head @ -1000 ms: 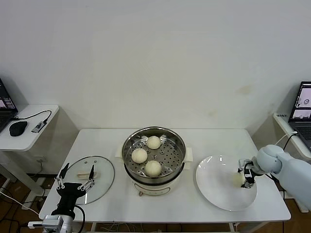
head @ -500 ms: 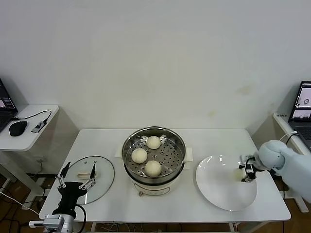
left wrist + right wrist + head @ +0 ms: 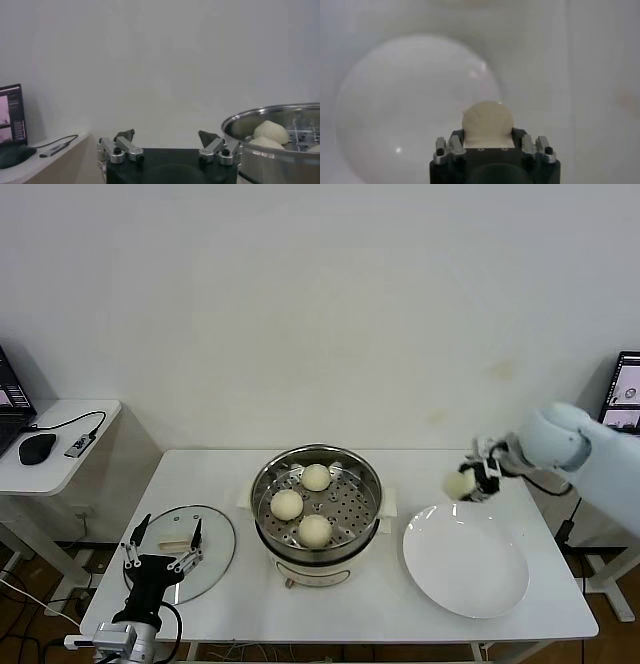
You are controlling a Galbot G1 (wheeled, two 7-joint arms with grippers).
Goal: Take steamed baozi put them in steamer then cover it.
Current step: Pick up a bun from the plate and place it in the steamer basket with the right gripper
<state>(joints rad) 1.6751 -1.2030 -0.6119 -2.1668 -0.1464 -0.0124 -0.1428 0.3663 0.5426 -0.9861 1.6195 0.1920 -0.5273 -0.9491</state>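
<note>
Done so far: three steamed baozi (image 3: pixel 315 530) sitting in the steamer (image 3: pixel 316 502), mid-table.
Right hand (image 3: pixel 477 481): pinching the fourth bun (image 3: pixel 459 485), up above the plate (image 3: pixel 466 558), right of the steamer.
Left hand (image 3: pixel 160 563): spread, idling over the cover (image 3: pixel 214 539), near left.
Left to do: drop the bun in, then lid on.

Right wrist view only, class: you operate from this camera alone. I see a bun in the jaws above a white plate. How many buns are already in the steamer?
Observer: Three steamed baozi sit on the tray in the steamer.
Operator: Is the cover on it?
Observer: No, the cover lies on the table left of the steamer.
Operator: Where is the other arm?
Observer: The left gripper hovers open at the cover's near edge.
</note>
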